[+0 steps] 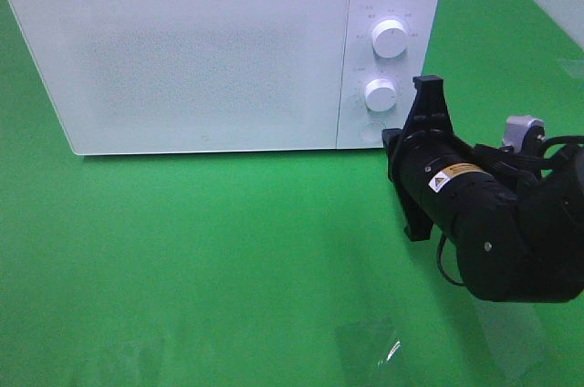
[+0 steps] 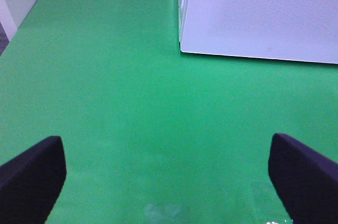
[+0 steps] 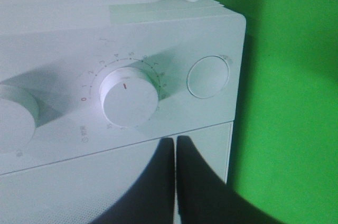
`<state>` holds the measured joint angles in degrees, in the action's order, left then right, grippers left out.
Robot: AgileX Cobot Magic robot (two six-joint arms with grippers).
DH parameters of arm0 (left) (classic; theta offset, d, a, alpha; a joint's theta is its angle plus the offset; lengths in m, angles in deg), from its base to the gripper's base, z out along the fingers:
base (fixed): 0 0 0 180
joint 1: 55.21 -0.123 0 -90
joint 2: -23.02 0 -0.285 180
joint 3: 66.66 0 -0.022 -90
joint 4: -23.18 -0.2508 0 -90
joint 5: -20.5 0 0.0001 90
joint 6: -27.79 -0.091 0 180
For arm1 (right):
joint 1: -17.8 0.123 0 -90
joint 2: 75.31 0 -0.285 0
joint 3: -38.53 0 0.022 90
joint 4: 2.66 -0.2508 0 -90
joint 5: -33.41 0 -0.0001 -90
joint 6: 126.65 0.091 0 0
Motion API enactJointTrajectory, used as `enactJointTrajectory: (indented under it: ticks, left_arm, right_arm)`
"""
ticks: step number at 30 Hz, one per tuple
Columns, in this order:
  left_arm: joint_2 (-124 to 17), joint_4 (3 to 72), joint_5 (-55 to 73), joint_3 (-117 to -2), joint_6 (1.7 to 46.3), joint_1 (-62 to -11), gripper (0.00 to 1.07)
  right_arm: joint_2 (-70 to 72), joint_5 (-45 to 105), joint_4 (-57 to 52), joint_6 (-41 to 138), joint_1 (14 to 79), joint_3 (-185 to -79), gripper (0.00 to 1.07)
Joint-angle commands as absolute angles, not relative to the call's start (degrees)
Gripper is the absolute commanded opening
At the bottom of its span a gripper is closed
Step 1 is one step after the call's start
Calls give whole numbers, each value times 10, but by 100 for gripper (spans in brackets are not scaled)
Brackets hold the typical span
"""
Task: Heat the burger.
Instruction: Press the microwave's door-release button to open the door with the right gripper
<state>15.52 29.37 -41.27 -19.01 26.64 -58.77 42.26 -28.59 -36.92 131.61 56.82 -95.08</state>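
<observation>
**A:** High view: microwave (image 1: 210, 49) door closed, front frosted. The burger isn't in sight, not on the table (image 1: 228, 259) either. It may be inside, can't tell.

**B:** Right arm?

**A:** right gripper (image 1: 392, 139) is at the control panel, tip just beside the round button (image 1: 370, 130), below the lower knob (image 1: 380, 95). Can't tell from here whether it's touching.

**B:** Left wrist view?

**A:** left gripper (image 2: 168, 174) has its fingers wide apart with nothing between them. It's over bare green, with the microwave's front corner ahead. Looks idle.

**B:** Right wrist view?

**A:** Fingers pressed together, holding nothing. The tip looks short of the panel and points between the lower knob (image 3: 129, 97) and the round button (image 3: 208, 77).

**B:** So a poke, not a twist.

**A:** That's my read. A closed claw suits pushing the button. Shift sideways until the tip is centred on it, go in square to the panel, give a slow short push, then back straight out.

**B:** Risks?

**A:** Off-centre, the tip could skid off the button's rim or nudge the knob. If the door pops open, it probably swings toward the left side, so keep the left gripper back.
</observation>
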Motion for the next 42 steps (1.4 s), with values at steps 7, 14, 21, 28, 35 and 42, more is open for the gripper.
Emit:
enactJointTrajectory:
  ticks: [7,14,21,28,35,42]
  left_arm:
    - [158,296,-405,-190,269,-588,98]
    - [158,296,-405,-190,269,-588,98]
    - [158,296,-405,-190,269,-588,98]
    - [158,296,-405,-190,269,-588,98]
    - [158,296,-405,-190,269,-588,98]
    - [158,296,-405,-190,269,-588,98]
  right_arm:
    - [483,-269,-324,1318,525,-1024,0]
    - [522,-239,-318,1326,497,-1063,0]
    - [545,-233,-315,1326,491,-1085,0]
    - [569,-229,-320,1322,491,-1114,0]
    - [575,-230,-331,1305,490,-1129,0]
    - [578,-285,-350,1277,485,-1135,0]
